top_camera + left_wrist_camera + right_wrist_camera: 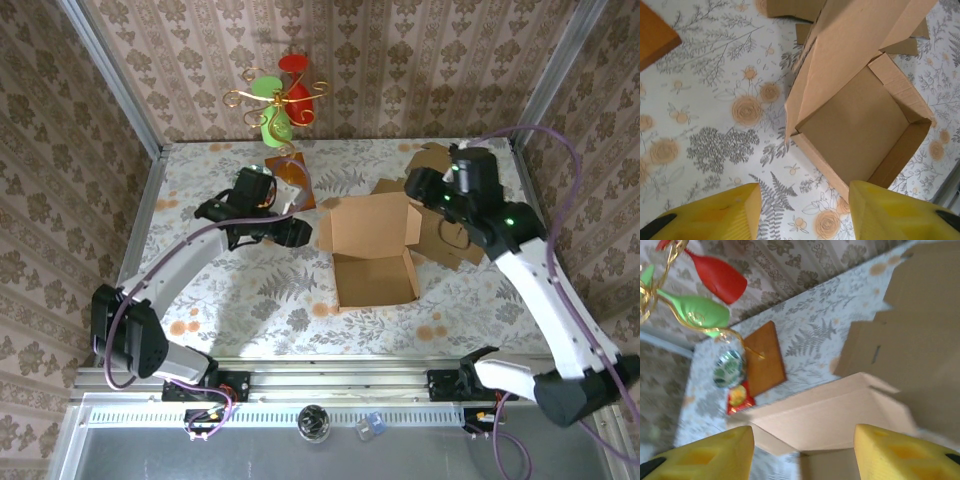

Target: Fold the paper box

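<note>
The paper box point(375, 278) sits mid-tabletop point(250, 295), its tray open and its lid standing along the 12 o'clock edge. The step in hand looks like bringing that lid down over the tray. This is best done by steadying the tray's 9 o'clock wall while pushing the lid evenly from behind (a one-corner push would likely skew it). The left tool point(298, 234), at 9 o'clock of the box, is spread and holds nothing. The right tool point(415, 188), at 2 o'clock by the lid's corner, is likewise spread and empty; whether it grazes the lid I cannot tell.
</note>
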